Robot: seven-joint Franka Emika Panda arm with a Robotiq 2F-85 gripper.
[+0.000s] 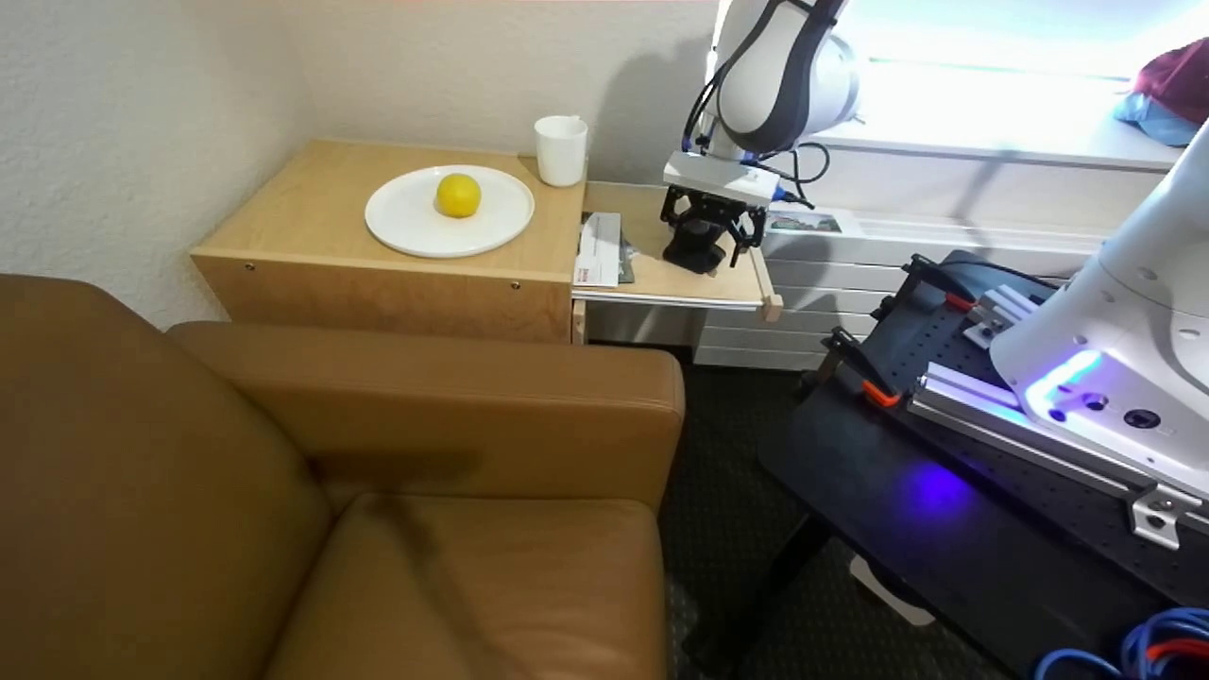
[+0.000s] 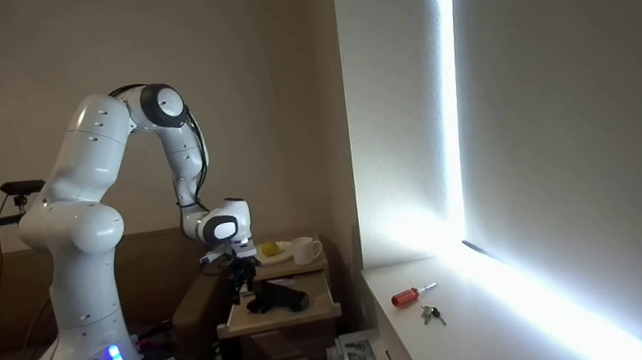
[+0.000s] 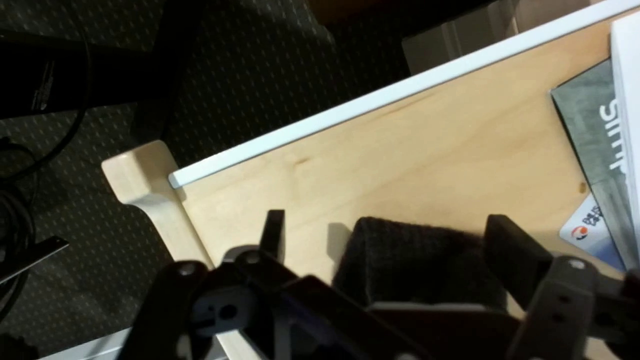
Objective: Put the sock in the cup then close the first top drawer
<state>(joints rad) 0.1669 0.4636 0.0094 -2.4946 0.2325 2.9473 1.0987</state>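
In the wrist view, shows the end effector (image 3: 387,225) with fingertips (image 3: 507,252) well apart, clamped on nothing. Has the sock (image 3: 415,260) between them as pictured, off-centre toward the picture-right fingertip, resting in the pulled-out top drawer (image 3: 400,170) and extending out of sight beneath the end effector's body. Cannot tell the height of the fingertips over the fabric. Past the picture-right fingertip, offers a grey-green card (image 3: 592,132) with big white sideways letters starting with S, perhaps "SIM", then cut off by white paper (image 3: 629,90); also a blue-and-white card (image 3: 590,232) bearing a red-orange logo and lettering too blurred to read.

In an exterior view, puts the sock (image 2: 280,297) low and picture-right of the end effector, long axis pointing away from it across the top drawer. Probably calls for a shift that way, then closing over the narrow width.

In an exterior view, places the cup (image 1: 561,151) upright on the bench (image 1: 312,198), picture-left of the end effector and farther up the picture, with no visible writing. Leaves any print on the white paper unreadable.
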